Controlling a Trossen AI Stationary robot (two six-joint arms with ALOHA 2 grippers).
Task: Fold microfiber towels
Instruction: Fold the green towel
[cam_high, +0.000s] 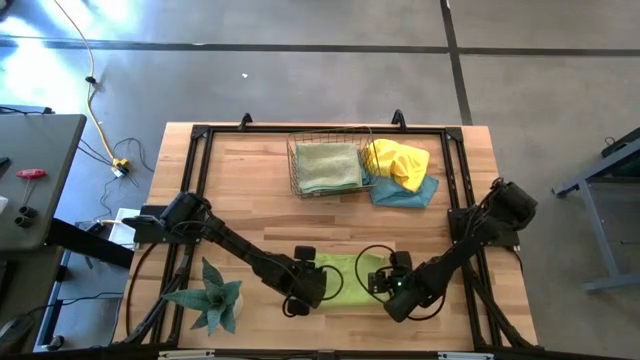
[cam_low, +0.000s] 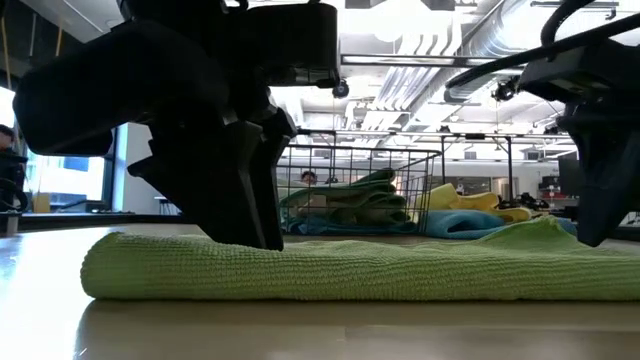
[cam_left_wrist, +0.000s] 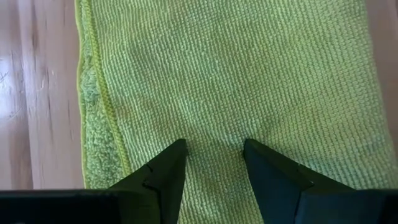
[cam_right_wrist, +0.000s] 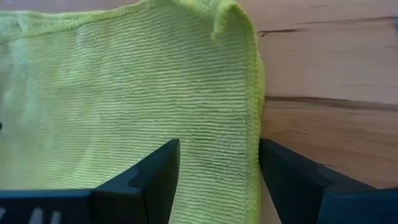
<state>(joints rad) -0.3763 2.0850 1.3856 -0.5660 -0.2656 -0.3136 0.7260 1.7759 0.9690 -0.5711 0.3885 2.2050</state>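
The lime green towel (cam_high: 345, 277) lies flat near the front edge of the tabletop (cam_high: 250, 190), about midway along it, already doubled over. Its long axis runs side to side, parallel to that front edge, with the rounded fold facing the front in the low view.

The left hand (cam_high: 312, 283) stands over the towel's left end and the right hand (cam_high: 385, 278) over its right end. Both are released, fingers spread with cloth showing between them and nothing pinched.

The likely trouble from here: if either hand closes on only the top layer, the next fold would peel the towel apart rather than halve it. The right end's far corner is curled up and the edges there look slightly uneven, so a lift from that end could drag the layers askew. Unequal lifting by the two hands would likewise skew the fold.

The other towels sit in and beside the wire basket (cam_high: 330, 165) near the back edge.
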